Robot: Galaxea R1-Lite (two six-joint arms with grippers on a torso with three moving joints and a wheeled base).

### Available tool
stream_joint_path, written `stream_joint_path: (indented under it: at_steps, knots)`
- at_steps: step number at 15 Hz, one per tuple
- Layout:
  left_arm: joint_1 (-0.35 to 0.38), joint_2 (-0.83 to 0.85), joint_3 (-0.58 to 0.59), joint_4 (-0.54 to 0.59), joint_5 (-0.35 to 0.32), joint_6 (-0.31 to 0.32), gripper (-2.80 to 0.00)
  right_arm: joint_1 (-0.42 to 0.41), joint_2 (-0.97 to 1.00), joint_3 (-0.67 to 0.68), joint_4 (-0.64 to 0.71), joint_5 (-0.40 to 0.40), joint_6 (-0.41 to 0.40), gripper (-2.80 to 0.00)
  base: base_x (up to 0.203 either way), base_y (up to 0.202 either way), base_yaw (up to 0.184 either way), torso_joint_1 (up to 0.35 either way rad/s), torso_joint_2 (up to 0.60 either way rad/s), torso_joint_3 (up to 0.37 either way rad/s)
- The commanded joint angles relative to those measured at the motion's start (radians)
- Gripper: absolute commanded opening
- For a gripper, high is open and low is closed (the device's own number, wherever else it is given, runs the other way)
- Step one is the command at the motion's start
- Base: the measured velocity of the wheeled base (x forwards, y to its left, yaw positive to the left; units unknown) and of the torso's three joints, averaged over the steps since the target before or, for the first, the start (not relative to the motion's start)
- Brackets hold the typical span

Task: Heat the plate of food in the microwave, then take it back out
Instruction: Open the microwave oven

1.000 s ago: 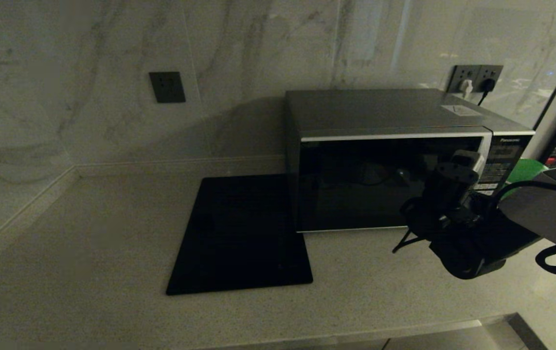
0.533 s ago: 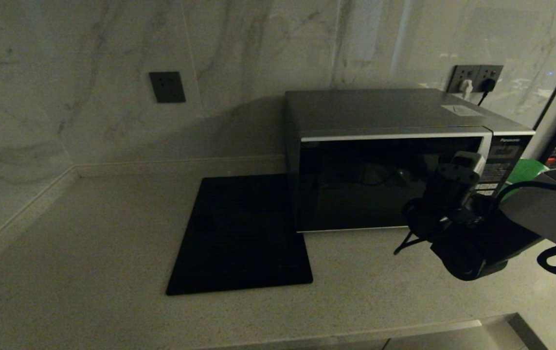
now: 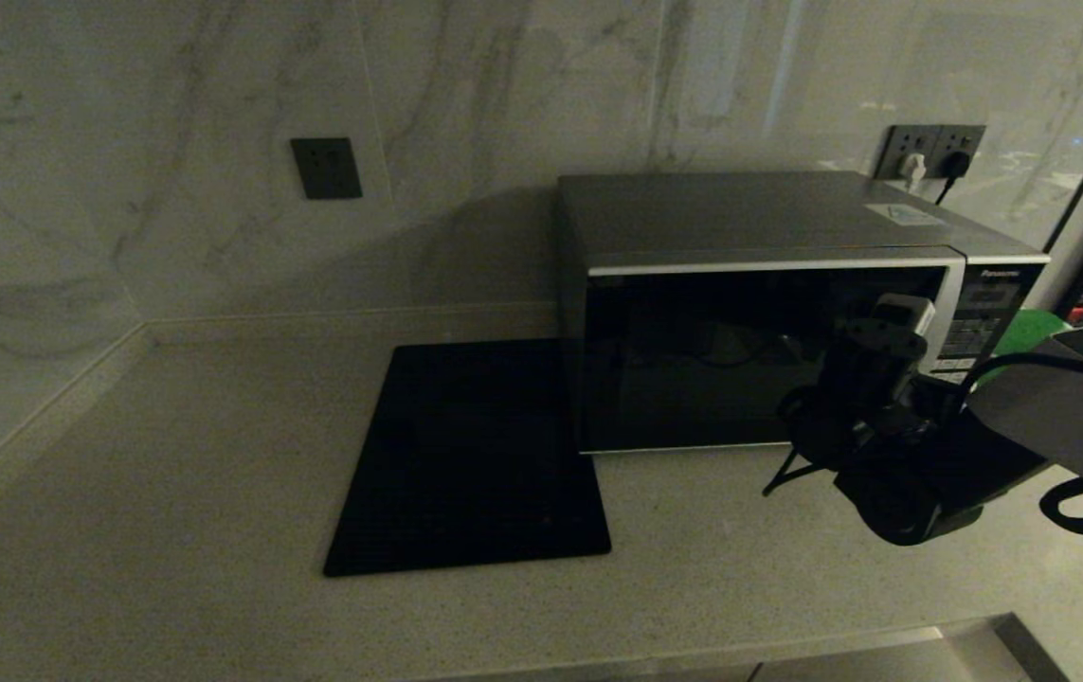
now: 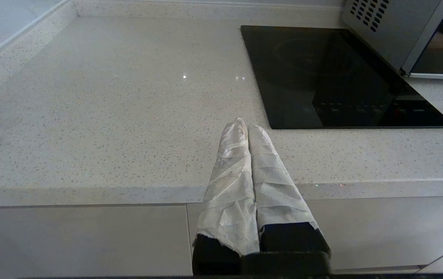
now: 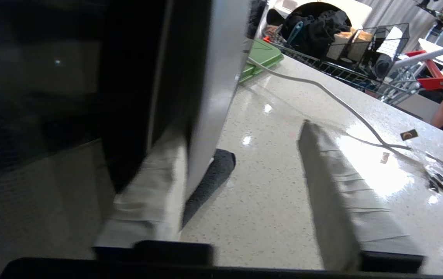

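Observation:
The microwave [image 3: 759, 313] stands at the back right of the counter with its dark glass door closed; it also shows as the microwave [image 5: 89, 77] and the microwave [image 4: 399, 31]. My right gripper [image 3: 896, 317] is open at the door's right edge, beside the button panel. In the right wrist view the right gripper [image 5: 240, 131] has one taped finger against the door's front and the other over the bare counter. My left gripper [image 4: 244, 126] is shut on nothing, parked above the counter's front edge. The plate of food is out of view.
A flat black glass square [image 3: 470, 455] lies on the counter left of the microwave. A green board [image 5: 262, 58] lies to its right, with a white cable [image 5: 322, 89] and a wire rack [image 5: 345, 42] beyond. Wall sockets [image 3: 929, 147] sit behind.
My right gripper has shifted only slightly at the door's right edge. The door stays closed and the left arm has not moved.

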Motion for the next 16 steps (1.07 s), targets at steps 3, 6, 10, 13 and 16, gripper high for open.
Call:
stream_joint_path:
  at_steps: [3, 6, 10, 13, 16]
  knots:
    - [0.0, 0.0, 0.0, 0.0, 0.0, -0.001, -2.8, 0.0, 0.004, 0.0, -0.009, -0.014, -0.002, -2.8, 0.0, 0.0, 0.0, 0.0, 0.0, 0.0]
    - [0.0, 0.0, 0.0, 0.0, 0.0, -0.001, -2.8, 0.002, 0.004, 0.0, -0.009, -0.016, -0.002, -2.8, 0.0, 0.0, 0.0, 0.0, 0.0, 0.0]
    - [0.0, 0.0, 0.0, 0.0, 0.001, -0.001, -2.8, 0.013, -0.006, 0.017, -0.01, -0.016, -0.001, -2.8, 0.0, 0.0, 0.0, 0.0, 0.0, 0.0]
    - [0.0, 0.0, 0.0, 0.0, 0.0, -0.001, -2.8, 0.042, -0.026, 0.045, -0.01, -0.016, -0.001, -2.8, 0.0, 0.0, 0.0, 0.0, 0.0, 0.0]
    - [0.0, 0.0, 0.0, 0.0, 0.002, -0.001, -2.8, 0.07, -0.037, 0.06, -0.012, -0.015, 0.004, -2.8, 0.0, 0.0, 0.0, 0.0, 0.0, 0.0]
